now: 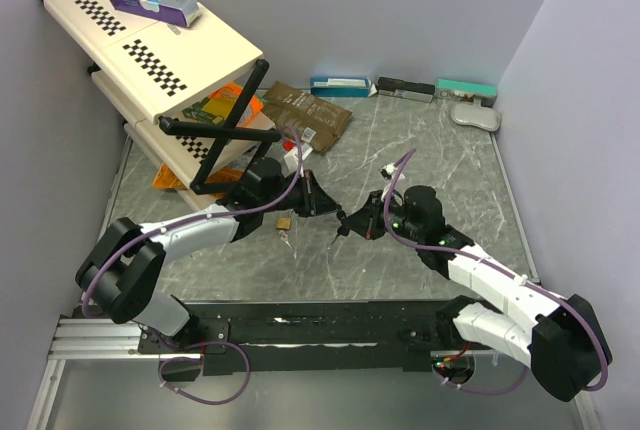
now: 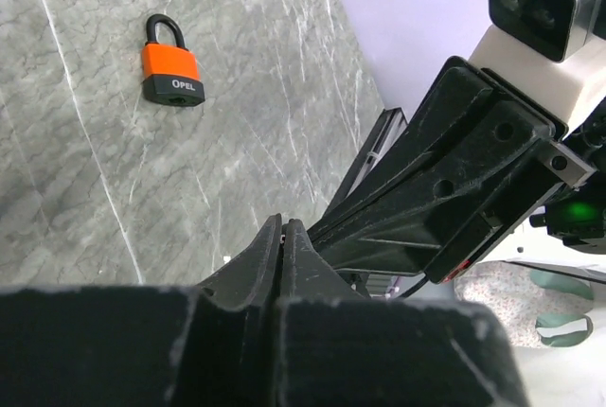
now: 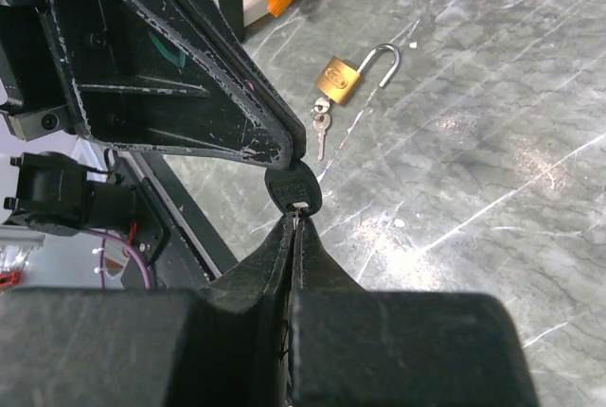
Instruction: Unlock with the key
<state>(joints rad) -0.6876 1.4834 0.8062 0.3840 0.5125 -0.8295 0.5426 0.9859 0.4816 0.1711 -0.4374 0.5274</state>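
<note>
The orange lock (image 2: 172, 74) lies flat on the tabletop (image 2: 85, 189) with its shackle shut. Only the left wrist view shows it; overhead it is hidden. The left gripper (image 2: 282, 235) is clenched, its tip meeting the right one, but I cannot tell whether it pinches anything. The right wrist and overhead views show the key (image 3: 294, 187). It is small and black-headed, held off the tabletop and nipped at its head by the clamped right gripper (image 3: 295, 229), with the left tip touching its upper edge. Beyond lies a brass lock (image 3: 341, 79) with its shackle open and spare keys (image 3: 320, 128) beside it. The key is likely light, stiff and slick, and apt to twist, so pinch its head flat. The orange lock looks heavy but free to slide, so brace its body.
</note>
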